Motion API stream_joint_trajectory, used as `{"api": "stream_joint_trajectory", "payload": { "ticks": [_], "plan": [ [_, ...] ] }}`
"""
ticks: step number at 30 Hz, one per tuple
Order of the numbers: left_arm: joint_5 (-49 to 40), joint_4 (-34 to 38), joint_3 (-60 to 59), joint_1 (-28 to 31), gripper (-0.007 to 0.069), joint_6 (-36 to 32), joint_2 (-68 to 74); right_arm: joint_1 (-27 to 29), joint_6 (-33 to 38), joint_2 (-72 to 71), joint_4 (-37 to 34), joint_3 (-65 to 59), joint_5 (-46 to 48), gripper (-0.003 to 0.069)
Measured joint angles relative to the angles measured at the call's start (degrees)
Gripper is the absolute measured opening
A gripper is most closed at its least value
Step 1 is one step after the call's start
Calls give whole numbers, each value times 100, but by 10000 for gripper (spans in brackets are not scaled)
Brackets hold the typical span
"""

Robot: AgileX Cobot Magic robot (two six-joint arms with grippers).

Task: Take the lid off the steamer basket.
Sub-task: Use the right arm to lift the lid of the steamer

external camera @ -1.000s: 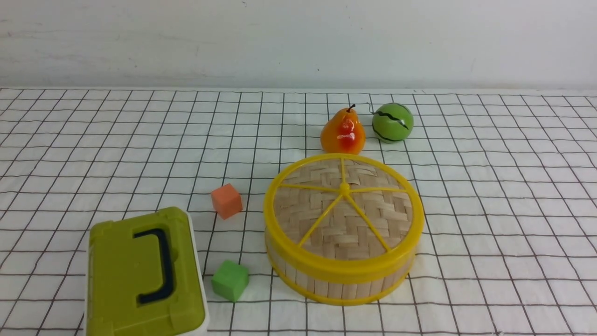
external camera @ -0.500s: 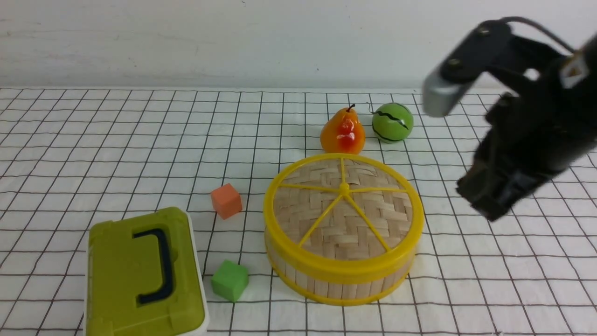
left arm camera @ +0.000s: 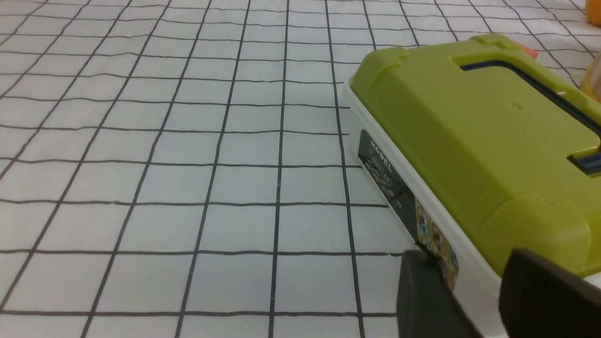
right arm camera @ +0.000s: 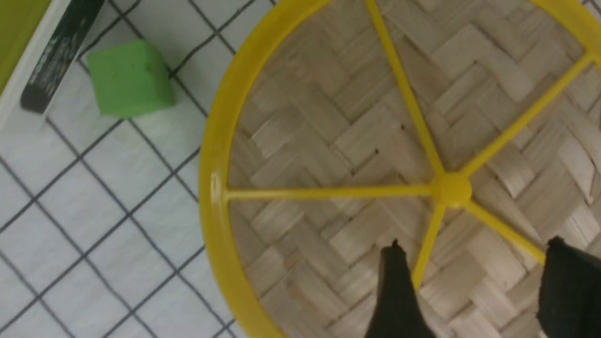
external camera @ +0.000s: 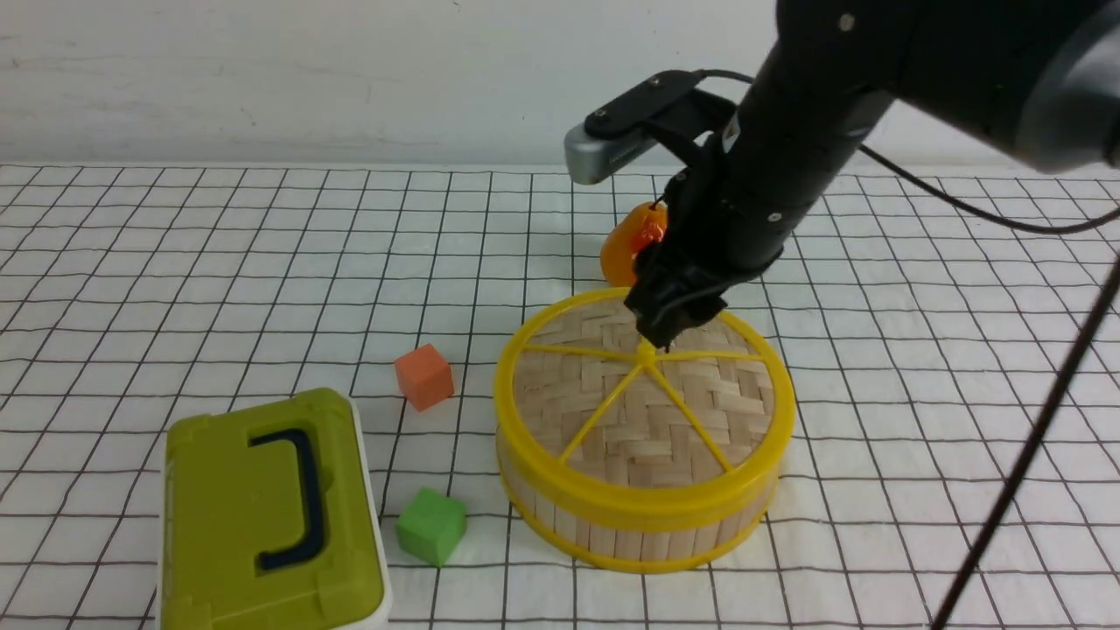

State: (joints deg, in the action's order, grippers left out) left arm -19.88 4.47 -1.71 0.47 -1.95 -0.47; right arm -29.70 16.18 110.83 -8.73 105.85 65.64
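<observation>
Just above lid [external camera: 645, 411], right tool [external camera: 658, 337] agape

Setting as I see it from the remote station. The tabletop [external camera: 927, 411] is covered, as far as the views reach, by a white cloth [left arm camera: 155, 183] printed with a thin black grid. The lines waver slightly and the fabric lies a little uneven. Behind it a plain off-white wall [external camera: 289, 79] runs the full width of the front view. It is matte, with faint grey smudges and a few tiny dark specks. Lighting reads even and diffuse; shadows on the cloth are soft and short.
</observation>
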Motion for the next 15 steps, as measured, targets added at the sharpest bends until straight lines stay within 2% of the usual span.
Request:
{"api": "stream_joint_trajectory", "payload": {
  "ticks": [4,8,11,15],
  "plan": [
    [0,0,0,0,239,0,0,0,-52,314,29,39,-212,440],
    [0,0,0,0,239,0,0,0,-206,621,99,39,-465,417],
    [0,0,0,0,239,0,0,0,-341,709,176,39,-498,342],
    [0,0,0,0,239,0,0,0,-368,717,189,48,-504,154]
  ]
}}
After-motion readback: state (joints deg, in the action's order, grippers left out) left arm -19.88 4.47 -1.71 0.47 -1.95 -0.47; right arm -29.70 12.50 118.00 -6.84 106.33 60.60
